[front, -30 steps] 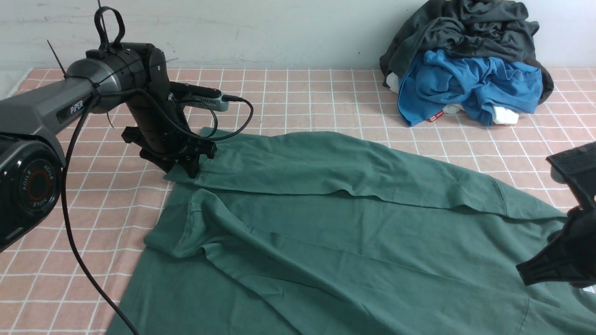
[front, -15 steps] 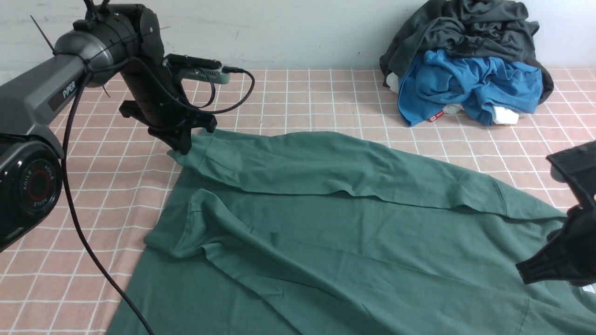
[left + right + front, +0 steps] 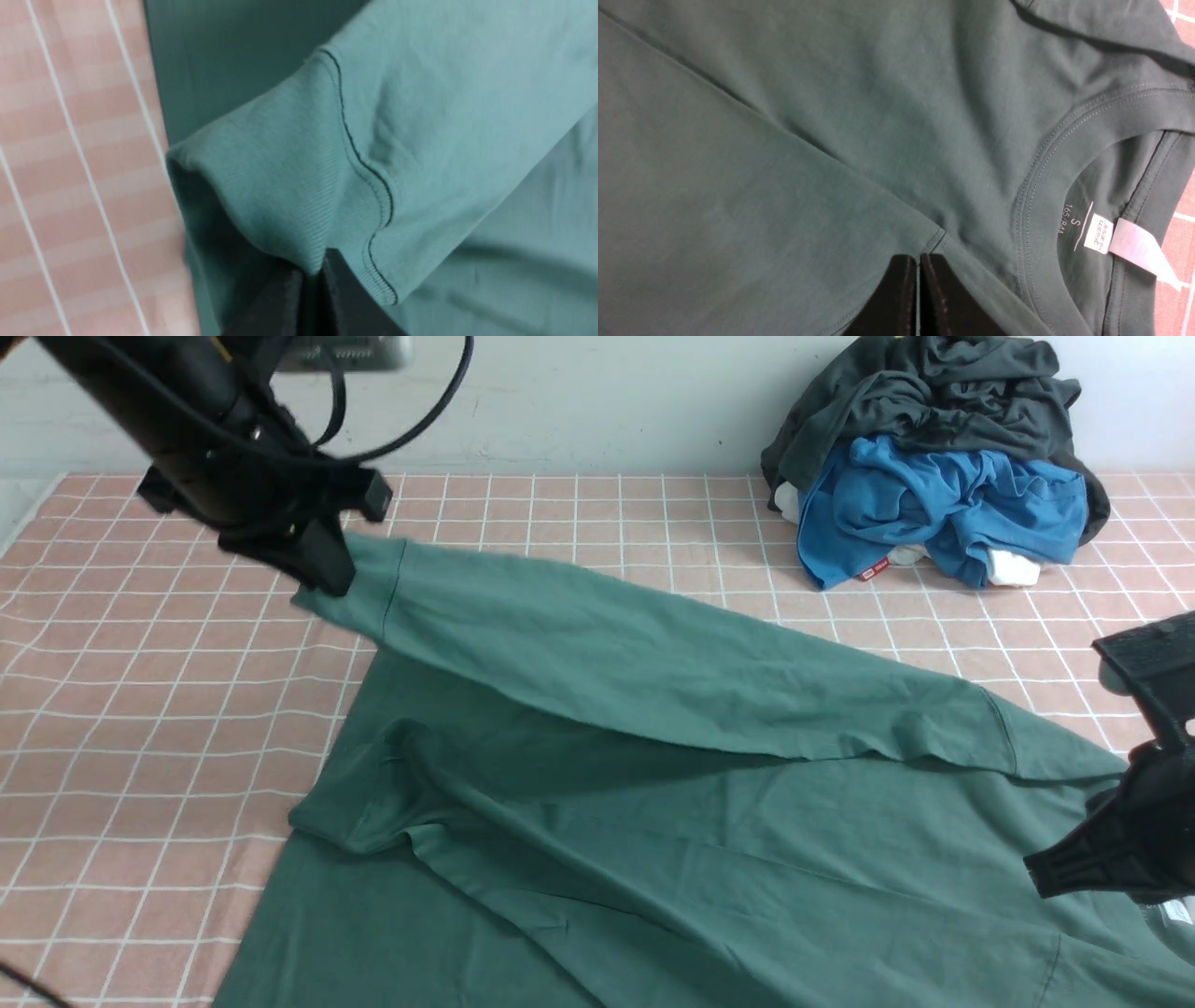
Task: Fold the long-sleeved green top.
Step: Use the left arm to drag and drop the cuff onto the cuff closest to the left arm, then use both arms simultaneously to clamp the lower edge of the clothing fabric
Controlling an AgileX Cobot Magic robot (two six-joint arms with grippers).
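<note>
The green long-sleeved top (image 3: 653, 840) lies spread over the checked table, its body toward the front. My left gripper (image 3: 327, 581) is shut on the ribbed cuff (image 3: 280, 196) of the far sleeve (image 3: 653, 663) and holds it raised off the table at the far left. The left wrist view shows the cuff's edge pinched at the left gripper (image 3: 312, 273). At the right edge, my right gripper (image 3: 1041, 879) is shut and is held up over the top near the collar. In its wrist view the right gripper (image 3: 918, 259) is beside the crew neck (image 3: 1036, 196) and white neck label (image 3: 1099, 233), with no fabric seen pinched.
A heap of clothes sits at the back right against the wall: a dark grey-black garment (image 3: 934, 392) on top of a bright blue one (image 3: 934, 504). Pink checked tablecloth (image 3: 140, 709) shows to the left of the top.
My left gripper closed on the sleeve cuff and lifted it up and toward the far left, raising the sleeve off the top's body. The right gripper has barely moved.
</note>
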